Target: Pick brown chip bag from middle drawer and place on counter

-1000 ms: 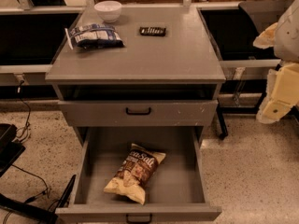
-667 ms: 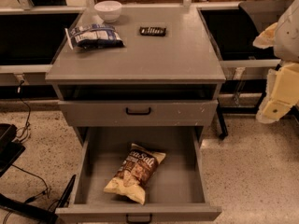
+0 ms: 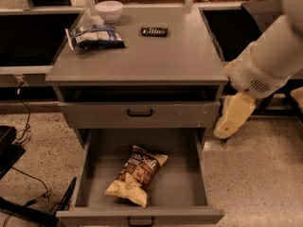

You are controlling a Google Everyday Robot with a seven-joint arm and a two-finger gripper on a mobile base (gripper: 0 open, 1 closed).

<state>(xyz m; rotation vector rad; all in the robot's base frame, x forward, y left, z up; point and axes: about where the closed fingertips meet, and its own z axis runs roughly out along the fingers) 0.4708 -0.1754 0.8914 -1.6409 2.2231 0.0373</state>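
The brown chip bag [image 3: 137,175] lies flat on the grey floor of the open middle drawer [image 3: 180,174], a little left of centre, with its "Sea Salt" panel facing up. The counter [image 3: 156,56] is the grey top of the cabinet. My white arm comes in from the upper right. Its cream-coloured gripper [image 3: 227,126] hangs down beside the cabinet's right side, level with the upper drawer. It is above and to the right of the bag and apart from it, and holds nothing that I can see.
On the counter lie a blue-and-white bag [image 3: 94,36] at the back left, a white bowl [image 3: 109,11] behind it and a small black item [image 3: 154,31]. The upper handled drawer [image 3: 139,113] is shut. Cables and a black object [image 3: 9,145] lie on the floor at left.
My arm and gripper have moved left, from the right edge of the view to the cabinet's right side. The chip bag and drawer have not moved.
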